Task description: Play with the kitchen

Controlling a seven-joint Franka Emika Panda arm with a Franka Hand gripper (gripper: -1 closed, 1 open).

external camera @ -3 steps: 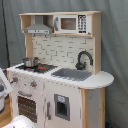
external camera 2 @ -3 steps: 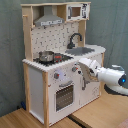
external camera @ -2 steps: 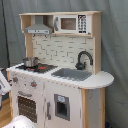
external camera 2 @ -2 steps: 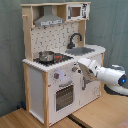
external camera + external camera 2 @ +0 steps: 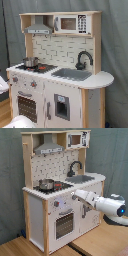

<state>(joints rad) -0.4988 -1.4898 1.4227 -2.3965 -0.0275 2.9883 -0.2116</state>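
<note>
Grey curtain behind white-and-wood kitchen (image 5: 55,70), pot (image 5: 30,61) on stovetop.

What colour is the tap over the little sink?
Black. The curved faucet stands out against the pale tiled back wall, clearest in the first exterior view, above the grey sink.

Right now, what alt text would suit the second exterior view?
A white robot arm reaches toward the knob panel of a white and wood toy kitchen, which has a pot on its stovetop, a sink and black faucet.
</note>
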